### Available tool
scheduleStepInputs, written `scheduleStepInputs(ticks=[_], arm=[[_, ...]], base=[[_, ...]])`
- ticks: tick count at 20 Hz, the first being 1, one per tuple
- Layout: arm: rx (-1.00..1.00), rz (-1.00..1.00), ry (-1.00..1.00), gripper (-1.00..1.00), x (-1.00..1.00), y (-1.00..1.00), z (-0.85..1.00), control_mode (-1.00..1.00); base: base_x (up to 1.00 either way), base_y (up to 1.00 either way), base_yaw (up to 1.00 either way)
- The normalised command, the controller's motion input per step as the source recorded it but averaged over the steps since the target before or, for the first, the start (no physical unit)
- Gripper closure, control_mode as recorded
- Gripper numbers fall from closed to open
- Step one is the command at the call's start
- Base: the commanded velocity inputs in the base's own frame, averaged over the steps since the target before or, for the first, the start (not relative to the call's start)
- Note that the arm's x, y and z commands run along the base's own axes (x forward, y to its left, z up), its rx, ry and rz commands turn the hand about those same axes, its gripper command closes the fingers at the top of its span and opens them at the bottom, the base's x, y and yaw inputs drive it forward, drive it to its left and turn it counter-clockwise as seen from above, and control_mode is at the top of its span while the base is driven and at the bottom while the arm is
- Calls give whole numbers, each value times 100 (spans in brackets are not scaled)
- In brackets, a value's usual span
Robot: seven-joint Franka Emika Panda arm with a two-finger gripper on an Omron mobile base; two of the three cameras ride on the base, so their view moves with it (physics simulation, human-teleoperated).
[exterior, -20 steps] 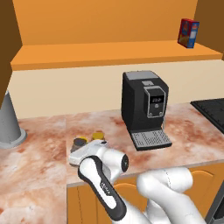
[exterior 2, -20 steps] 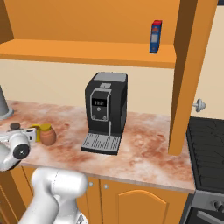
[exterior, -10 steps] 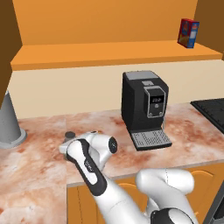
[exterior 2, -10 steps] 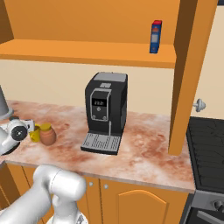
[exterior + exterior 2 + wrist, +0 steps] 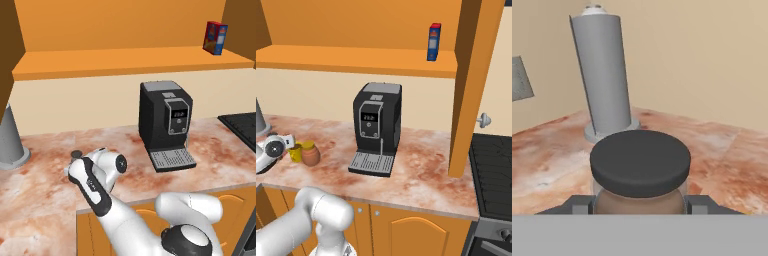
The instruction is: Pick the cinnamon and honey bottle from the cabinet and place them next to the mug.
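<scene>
Fingers (image 5: 698, 204) pinch the cinnamon (image 5: 640, 167) by its sides w/ arm low over the counter (image 5: 421, 175); risk: tipping it or bumping mug (image 5: 295, 151) & honey bottle (image 5: 310, 154) on set-down.

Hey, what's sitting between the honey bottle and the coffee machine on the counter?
Nothing. In the right base view, the counter is bare between the honey bottle and the coffee machine. The mug stands on the bottle's other side.
</scene>
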Motion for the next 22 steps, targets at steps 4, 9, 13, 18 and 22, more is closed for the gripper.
scheduleStepInputs(ticks=[4, 9, 13, 18, 22], arm=[[0, 0, -3, 100, 0, 0, -13, -100], [0, 0, 0, 100, 0, 0, -50, -100], [0, 0, 0, 100, 0, 0, -18, -100], [0, 0, 0, 100, 4, 0, -20, -100], [0, 0, 0, 100, 18, 0, -26, -100]], base=[[0, 0, 0], [0, 0, 0], [0, 0, 0], [0, 0, 0], [0, 0, 0]])
